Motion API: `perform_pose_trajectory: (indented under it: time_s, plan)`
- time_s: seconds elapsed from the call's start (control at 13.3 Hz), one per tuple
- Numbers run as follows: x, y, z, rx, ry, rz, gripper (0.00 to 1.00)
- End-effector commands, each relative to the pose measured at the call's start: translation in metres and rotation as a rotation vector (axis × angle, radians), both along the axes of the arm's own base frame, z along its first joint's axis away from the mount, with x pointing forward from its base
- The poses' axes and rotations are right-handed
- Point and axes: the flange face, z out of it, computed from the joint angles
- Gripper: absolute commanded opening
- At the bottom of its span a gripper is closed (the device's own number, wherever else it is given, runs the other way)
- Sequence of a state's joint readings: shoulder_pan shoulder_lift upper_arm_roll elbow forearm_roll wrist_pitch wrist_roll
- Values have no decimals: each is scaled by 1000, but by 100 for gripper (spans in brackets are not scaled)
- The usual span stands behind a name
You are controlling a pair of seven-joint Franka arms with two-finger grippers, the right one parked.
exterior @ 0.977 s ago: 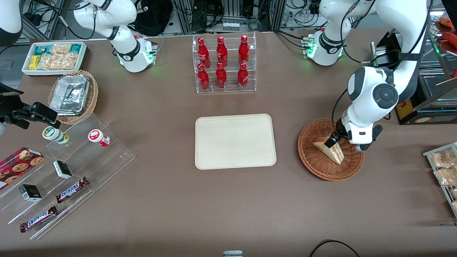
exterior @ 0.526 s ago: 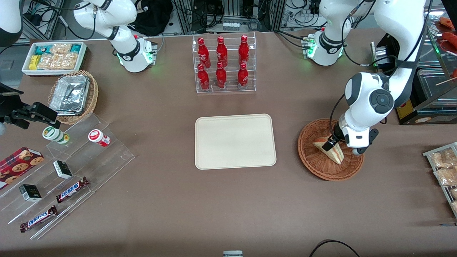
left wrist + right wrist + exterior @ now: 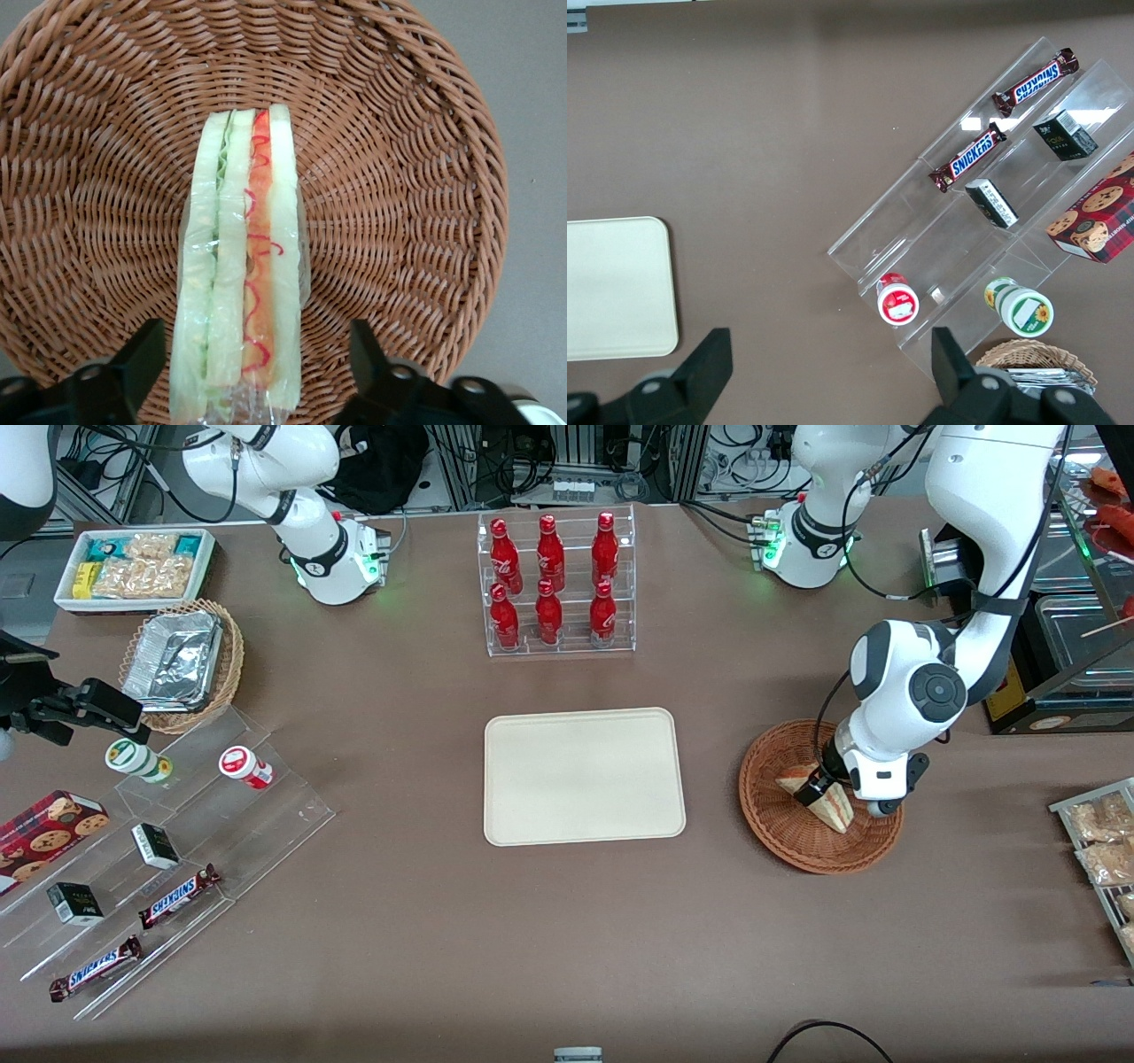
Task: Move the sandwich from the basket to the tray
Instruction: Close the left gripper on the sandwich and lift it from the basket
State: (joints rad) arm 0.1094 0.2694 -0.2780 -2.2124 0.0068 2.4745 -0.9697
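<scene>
Sandwich (image 3: pixel 237 266) is lying in the basket (image 3: pixel 399 177), not yet gripped; claw (image 3: pixel 252 372) is held wide open astride it, so both bread faces can be clamped.

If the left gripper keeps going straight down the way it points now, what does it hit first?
Most likely the basket's bottom: the gripper is open above the basket, one finger on either side of the wedge. How much gap remains is unclear.
</scene>
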Motion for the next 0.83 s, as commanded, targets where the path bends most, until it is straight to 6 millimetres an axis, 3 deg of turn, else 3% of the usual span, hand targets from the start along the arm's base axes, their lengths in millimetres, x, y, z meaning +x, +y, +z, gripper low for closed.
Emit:
perform_pose_trajectory:
  time_s: [0.0, 0.23, 0.38, 0.45, 0.6, 0.75]
  plan:
    - [1, 0, 5, 0, -14, 14, 8]
    - [1, 2, 11, 3, -19, 14, 8]
    - [3, 7, 28, 14, -10, 15, 9]
    - [7, 15, 46, 23, 9, 24, 9]
    - [16, 10, 85, 39, 53, 10, 9]
    - [28, -19, 129, 46, 94, -42, 10]
